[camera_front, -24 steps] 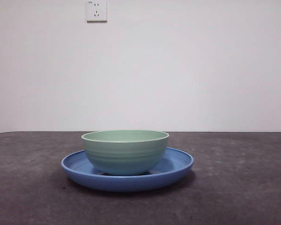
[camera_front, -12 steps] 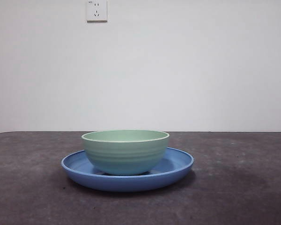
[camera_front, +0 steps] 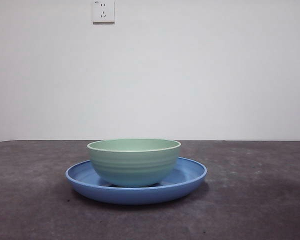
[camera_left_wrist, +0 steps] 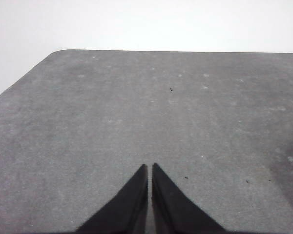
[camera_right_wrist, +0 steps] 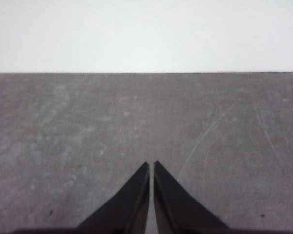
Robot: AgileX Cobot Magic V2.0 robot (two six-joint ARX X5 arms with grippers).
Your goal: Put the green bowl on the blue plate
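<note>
The green bowl stands upright inside the blue plate at the middle of the dark table in the front view. No arm shows in that view. My left gripper is shut and empty over bare table. My right gripper is shut and empty over bare table. Neither wrist view shows the bowl or the plate.
A white wall socket is on the wall behind. The dark grey table spreads around the plate. The left wrist view shows a rounded table corner and the right wrist view the table's far edge.
</note>
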